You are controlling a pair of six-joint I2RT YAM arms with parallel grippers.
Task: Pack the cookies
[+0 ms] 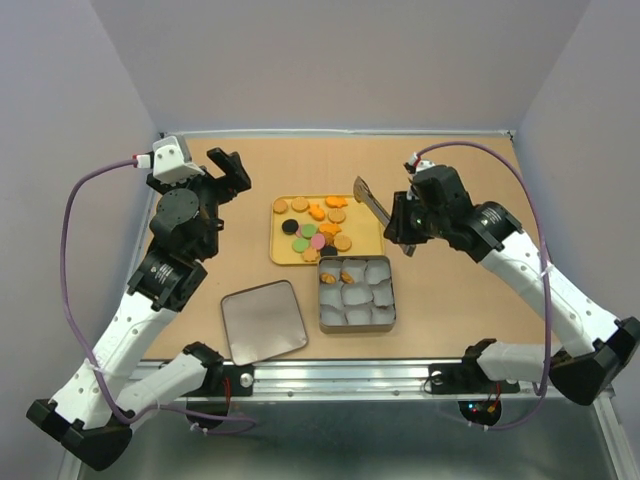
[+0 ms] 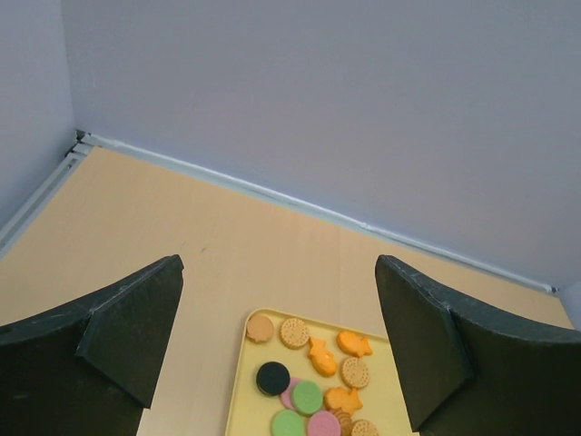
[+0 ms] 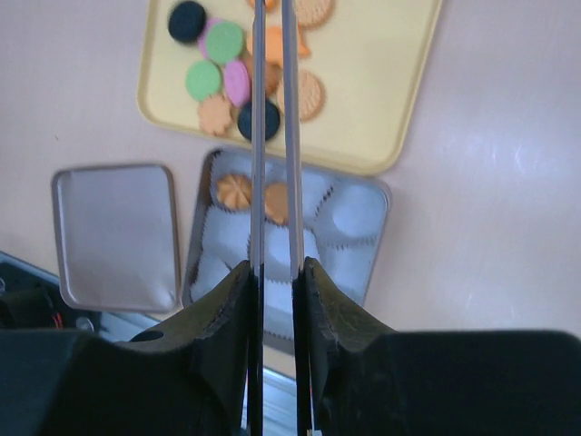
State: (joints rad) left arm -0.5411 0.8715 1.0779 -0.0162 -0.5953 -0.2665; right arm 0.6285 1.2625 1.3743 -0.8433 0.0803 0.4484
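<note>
At the near edge, lid (image 1: 263, 320): lies flat, off the tin and just left of it.
Tin (image 1: 356, 326): open, right of the lid, lined with white paper cups (image 1: 358, 297).
Packed: two tan cookies in the tin (image 1: 328, 275), in the cups of its far row. The other cups appear unfilled.
Tray (image 1: 362, 225): yellow, mid-table, just beyond the tin.
Left to pack: the cookies on the tray (image 1: 318, 232), by far the greater part. Judged an early stage.
Right gripper (image 1: 403, 222): clamped on the tongs (image 1: 372, 203), toward the right edge.
Tongs: blades near-parallel with a narrow gap. No cookie seen in them.
Left gripper (image 1: 230, 168): toward the far-left corner, fingers wide apart, nothing between them.
Right wrist view only: shows the blade gap and both packed cookies plainly, but the blade tips run off its top edge.
Top view only: shows the tong tip above the tray's far-right corner.
Left wrist view only: shows the spread fingers and the tray's far end.
</note>
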